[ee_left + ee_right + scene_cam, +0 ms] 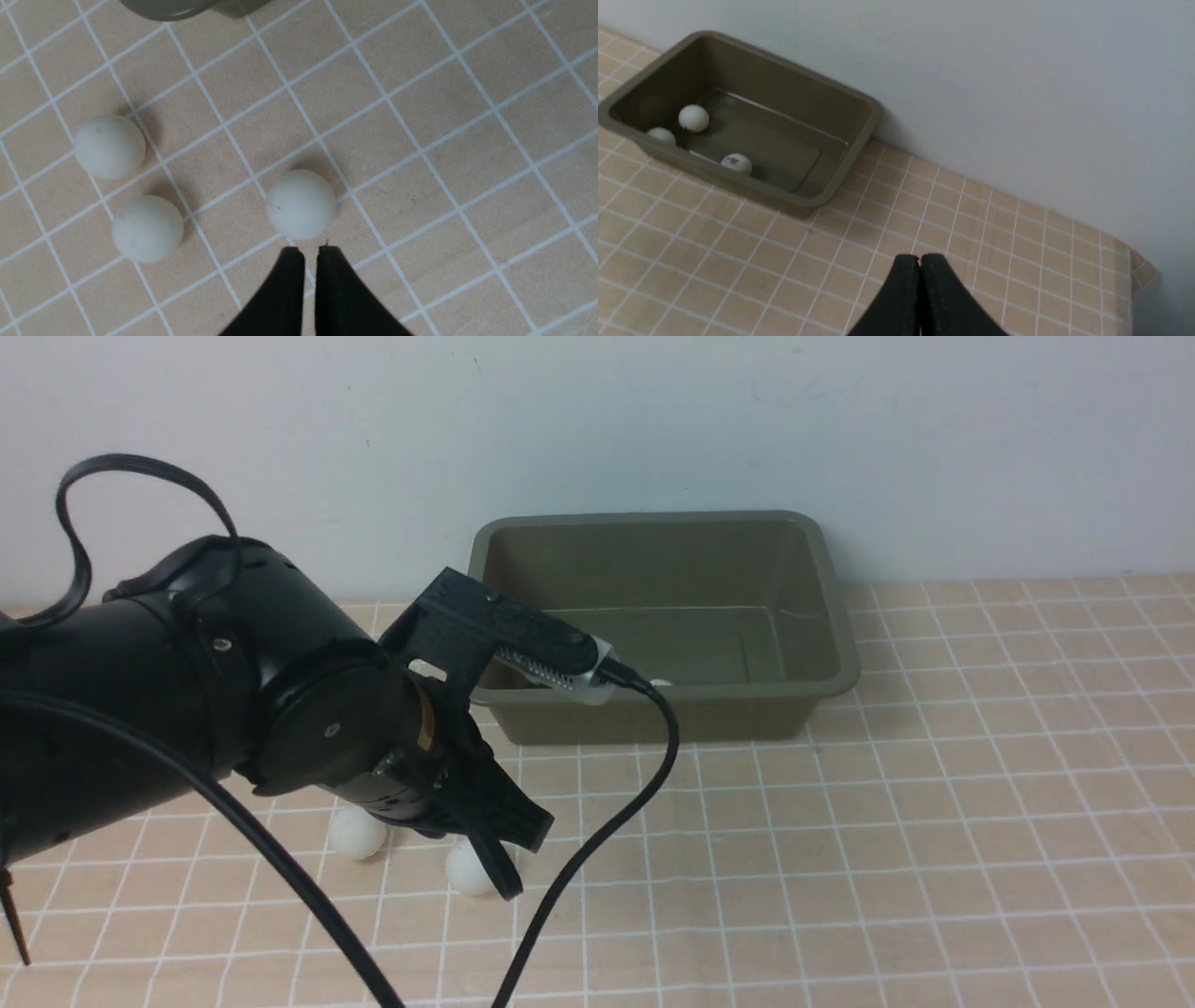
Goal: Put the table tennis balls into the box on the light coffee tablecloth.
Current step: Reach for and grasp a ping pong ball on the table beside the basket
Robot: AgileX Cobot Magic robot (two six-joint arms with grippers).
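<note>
Three white table tennis balls lie on the light coffee tablecloth: one just ahead of my left gripper, two more off to the side. The left gripper's fingers stand a narrow slit apart with nothing between them, pointing down at the cloth beside the near ball. The olive-green box stands against the wall and holds three balls, one with a dark mark. My right gripper is shut and empty, well away from the box.
The left arm and its black cable hang in front of the box's near left corner. A white wall runs right behind the box. The cloth's far right corner drops off the table's edge.
</note>
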